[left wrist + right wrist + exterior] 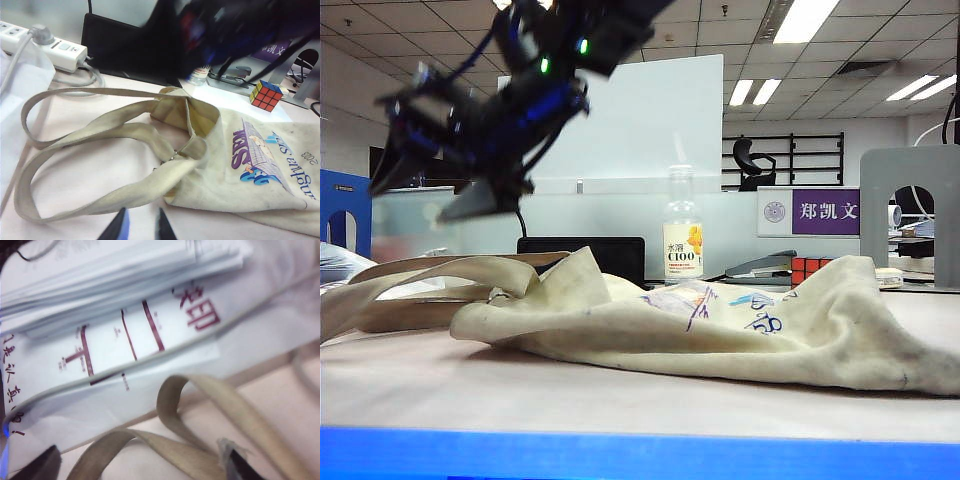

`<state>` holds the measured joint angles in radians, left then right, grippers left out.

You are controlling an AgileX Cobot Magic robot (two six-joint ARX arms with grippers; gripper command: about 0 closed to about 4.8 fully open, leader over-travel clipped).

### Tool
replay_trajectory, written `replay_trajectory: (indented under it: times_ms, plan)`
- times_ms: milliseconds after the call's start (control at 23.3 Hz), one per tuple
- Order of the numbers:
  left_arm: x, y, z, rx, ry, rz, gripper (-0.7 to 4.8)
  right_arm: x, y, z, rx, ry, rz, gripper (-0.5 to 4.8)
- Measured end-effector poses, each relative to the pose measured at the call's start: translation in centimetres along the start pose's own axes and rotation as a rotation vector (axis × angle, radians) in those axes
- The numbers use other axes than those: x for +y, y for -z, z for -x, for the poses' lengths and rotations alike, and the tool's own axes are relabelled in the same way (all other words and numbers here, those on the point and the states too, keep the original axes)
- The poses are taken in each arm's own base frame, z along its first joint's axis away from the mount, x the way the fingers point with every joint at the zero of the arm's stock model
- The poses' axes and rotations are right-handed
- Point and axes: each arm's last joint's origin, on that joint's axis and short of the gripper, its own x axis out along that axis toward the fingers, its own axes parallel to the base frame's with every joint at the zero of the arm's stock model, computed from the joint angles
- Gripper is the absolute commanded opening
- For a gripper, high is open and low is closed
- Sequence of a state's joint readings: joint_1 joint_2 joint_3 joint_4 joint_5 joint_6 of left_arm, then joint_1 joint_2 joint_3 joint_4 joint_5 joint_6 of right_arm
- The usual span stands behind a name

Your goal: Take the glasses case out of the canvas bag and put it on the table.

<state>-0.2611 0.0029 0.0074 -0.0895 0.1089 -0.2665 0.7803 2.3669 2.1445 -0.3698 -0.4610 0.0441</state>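
Observation:
The canvas bag (740,325) lies flat on the table (620,400), its printed side up and its mouth (192,117) slightly agape. Its long straps (75,135) trail off to the left. The glasses case is hidden; no frame shows it. My right gripper (430,190) has reached across and hangs blurred above the straps at the left of the exterior view. Its jaws are wide open, with a strap (210,395) lying below them. My left gripper (141,222) hovers over bare table near the straps, its fingertips a narrow gap apart and holding nothing.
A Rubik's cube (266,95) and a stapler (760,265) sit behind the bag, beside a drink bottle (682,240). A white power strip (60,50) and a white bag of papers (125,330) lie by the straps. A black box (590,255) stands further back.

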Motion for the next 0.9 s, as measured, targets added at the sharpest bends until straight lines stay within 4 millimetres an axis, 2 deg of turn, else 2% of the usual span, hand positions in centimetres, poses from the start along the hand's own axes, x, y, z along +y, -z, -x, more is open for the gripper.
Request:
replay_trajectory:
  times_ms: [172, 558, 687, 773, 901]
  plan:
    - [0.0, 0.0, 0.0, 0.0, 0.0, 0.0, 0.8, -0.5, 1.5, -1.6, 0.035, -0.018, -0.055, 4.22]
    - [-0.1, -0.1, 0.0, -0.009, 0.009, -0.002, 0.8, -0.5, 2.1, -3.6, -0.028, -0.05, -0.017, 4.18]
    - [-0.4, -1.1, 0.3, -0.042, 0.017, -0.006, 0.8, -1.5, 3.4, -4.7, -0.001, -0.042, -0.035, 4.18]
    - [-0.8, -2.7, 0.7, -0.113, 0.005, -0.015, 0.8, -2.2, 5.0, -5.9, 0.033, -0.038, -0.053, 4.18]
    - [-1.1, -4.3, 1.3, -0.183, -0.049, -0.014, 0.8, -2.0, 5.1, -6.3, 0.019, -0.04, -0.04, 4.18]
